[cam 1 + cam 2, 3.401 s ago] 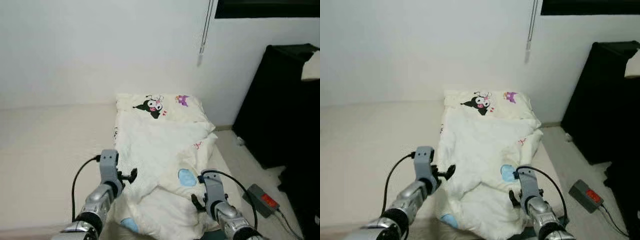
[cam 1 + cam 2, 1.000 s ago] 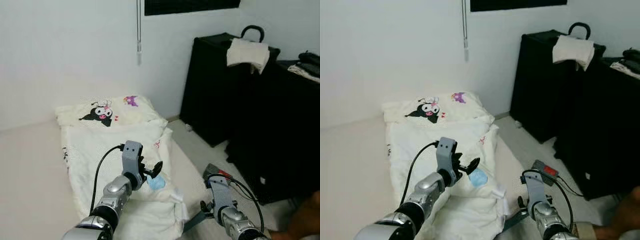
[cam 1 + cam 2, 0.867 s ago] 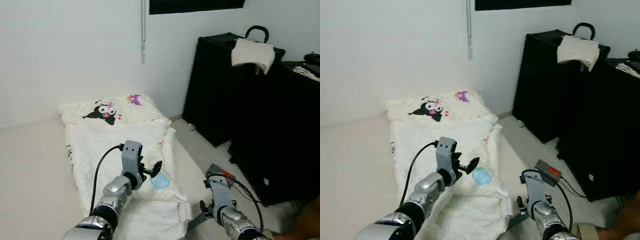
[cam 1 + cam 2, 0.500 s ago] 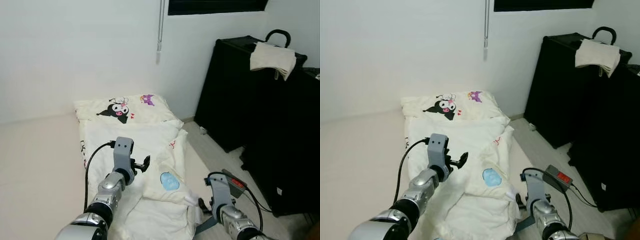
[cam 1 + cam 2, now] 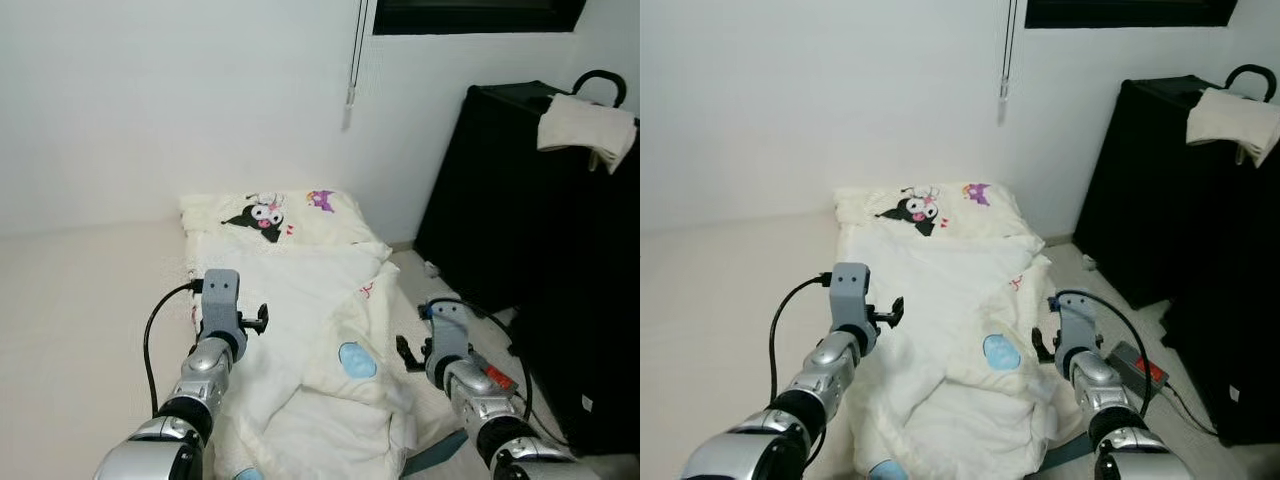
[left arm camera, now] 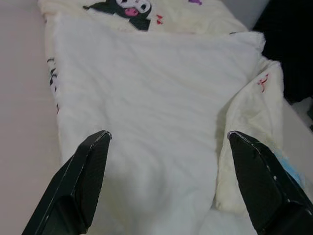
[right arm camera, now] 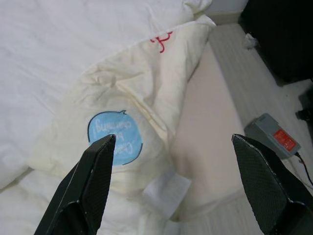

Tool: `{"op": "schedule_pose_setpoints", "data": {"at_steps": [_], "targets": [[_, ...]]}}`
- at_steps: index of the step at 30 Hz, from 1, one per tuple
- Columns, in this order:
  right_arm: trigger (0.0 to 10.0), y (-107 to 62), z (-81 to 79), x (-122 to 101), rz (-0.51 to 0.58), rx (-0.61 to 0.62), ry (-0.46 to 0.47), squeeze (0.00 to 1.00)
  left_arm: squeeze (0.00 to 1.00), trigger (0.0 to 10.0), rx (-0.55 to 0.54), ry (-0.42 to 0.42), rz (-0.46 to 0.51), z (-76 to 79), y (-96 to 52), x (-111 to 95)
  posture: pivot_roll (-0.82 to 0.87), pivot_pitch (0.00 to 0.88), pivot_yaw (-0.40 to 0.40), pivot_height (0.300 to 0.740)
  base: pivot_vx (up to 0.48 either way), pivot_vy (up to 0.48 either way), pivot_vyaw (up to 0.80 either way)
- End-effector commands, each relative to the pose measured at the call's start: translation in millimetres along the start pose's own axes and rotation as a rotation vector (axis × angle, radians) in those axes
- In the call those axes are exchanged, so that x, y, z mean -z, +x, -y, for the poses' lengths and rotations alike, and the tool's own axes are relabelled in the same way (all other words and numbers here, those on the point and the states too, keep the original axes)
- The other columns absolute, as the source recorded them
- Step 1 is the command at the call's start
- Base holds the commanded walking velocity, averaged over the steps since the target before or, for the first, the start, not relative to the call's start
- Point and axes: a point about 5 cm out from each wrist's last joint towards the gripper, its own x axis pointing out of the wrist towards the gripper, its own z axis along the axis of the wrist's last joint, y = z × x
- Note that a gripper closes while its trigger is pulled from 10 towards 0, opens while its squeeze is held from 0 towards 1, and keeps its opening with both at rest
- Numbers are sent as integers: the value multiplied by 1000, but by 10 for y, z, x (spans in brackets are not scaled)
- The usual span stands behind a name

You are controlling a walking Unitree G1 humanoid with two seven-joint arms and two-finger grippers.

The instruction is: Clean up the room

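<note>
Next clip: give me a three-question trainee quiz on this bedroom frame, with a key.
1. True or false: the left end effector is open above the white blanket.
2. What hangs on the black cabinet? A) cream towel B) red bag C) hat
3. Fill in: the folded blanket corner by the right end effector bears a ____ patch.

Key: 1 true; 2 A, the cream towel; 3 blue.

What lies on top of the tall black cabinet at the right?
A folded cream towel drapes over the tall black cabinet top, beside a curved black handle. The top to the left of the towel is bare.
</note>
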Motion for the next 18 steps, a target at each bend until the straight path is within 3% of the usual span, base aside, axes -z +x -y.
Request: {"op": "schedule_pose_setpoints", "data": {"at_steps": [1, 6, 18], "targets": [[10000, 2, 24, -47, 26, 2, 20, 0, 0, 10000, 12, -1, -23, 73, 5, 26, -161, 0, -23, 637, 0, 0, 0], [10000, 18, 13, -261, 129, -31, 26, 0, 0, 10000, 34, 25, -17, 178, 33, -25, -160, 0, -14, 613, 0, 0, 0], [10000, 5, -145, -390, 225, -124, 52, 0, 0, 10000, 30, 22, 55, 219, 69, -181, -158, 0, 9, 582, 0, 0, 0]]}}
